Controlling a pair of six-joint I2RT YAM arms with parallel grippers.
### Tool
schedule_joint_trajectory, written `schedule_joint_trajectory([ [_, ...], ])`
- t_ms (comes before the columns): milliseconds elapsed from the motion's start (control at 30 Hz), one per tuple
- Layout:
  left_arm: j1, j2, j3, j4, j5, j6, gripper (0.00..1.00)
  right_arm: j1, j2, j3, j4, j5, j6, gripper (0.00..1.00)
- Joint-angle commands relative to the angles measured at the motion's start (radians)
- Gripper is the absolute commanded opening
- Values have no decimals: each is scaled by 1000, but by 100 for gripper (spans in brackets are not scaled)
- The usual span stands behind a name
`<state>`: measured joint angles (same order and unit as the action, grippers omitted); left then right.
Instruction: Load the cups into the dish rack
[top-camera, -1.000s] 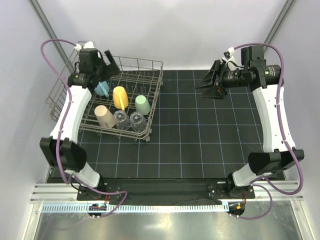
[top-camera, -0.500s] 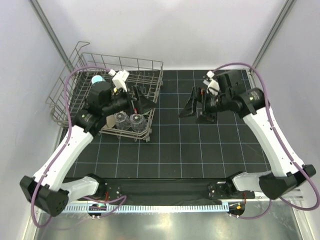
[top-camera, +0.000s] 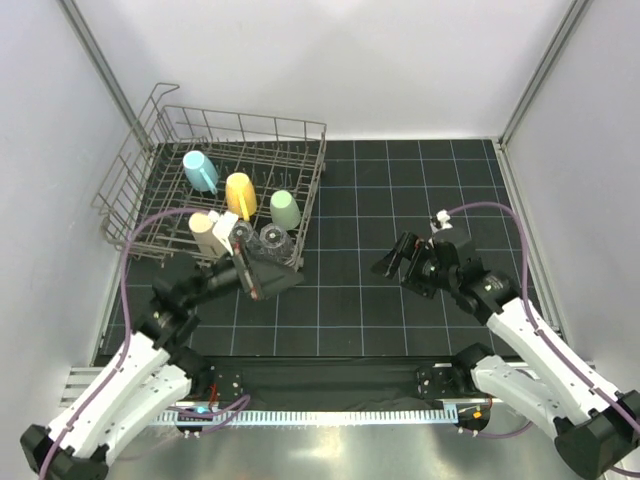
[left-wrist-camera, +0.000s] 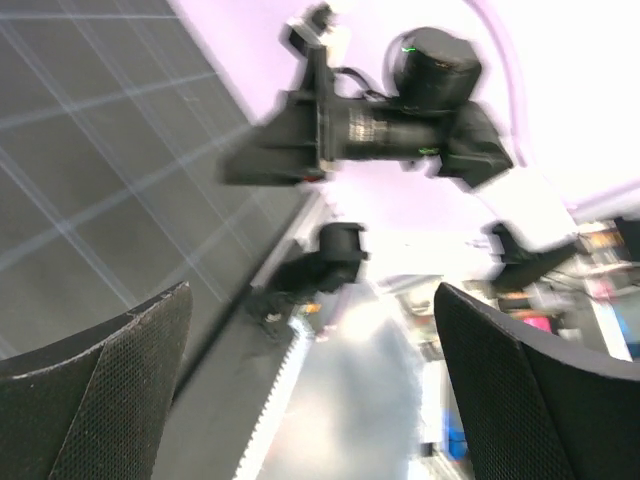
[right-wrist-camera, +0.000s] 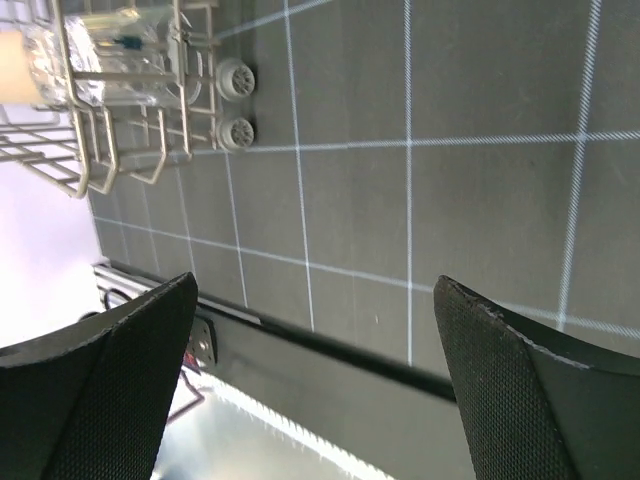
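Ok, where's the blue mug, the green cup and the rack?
blue mug (top-camera: 200, 172): top view, on its side.
green cup (top-camera: 285, 210): top view, on the middle of its body.
rack (top-camera: 245, 125): top view, on its far wire wall.

Left arm (top-camera: 130, 385): white moulded links joined by black cylindrical joint housings.
Right arm (top-camera: 540, 348): the same build, white links and black joints.
Cables (top-camera: 135, 233): pale purple, one looping loosely along each arm, with a white plug near the wrist.
Jaws: black, broad and wedge-shaped; the inner faces carry a fine mesh texture, the edges look faintly scuffed.
Bases (top-camera: 215, 385): black and blocky, lower part of the frame.
Wrist housing (left-wrist-camera: 435, 65): black, rounded, with a tiny green light.
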<state>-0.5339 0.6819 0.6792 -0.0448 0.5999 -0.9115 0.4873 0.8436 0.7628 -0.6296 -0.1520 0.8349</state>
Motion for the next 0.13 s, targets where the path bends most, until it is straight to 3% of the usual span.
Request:
schedule_joint_trajectory([
  [0,-9,-112,-206,346,44,-255,100,5,-76,-77,242,26,61,100],
  [67,-11,-142,-347,615,52,-369,100,13,-128,-140,303,14,41,100],
  [100,-11,-153,-383,700,58,-474,100,23,-176,-176,433,-42,14,100],
])
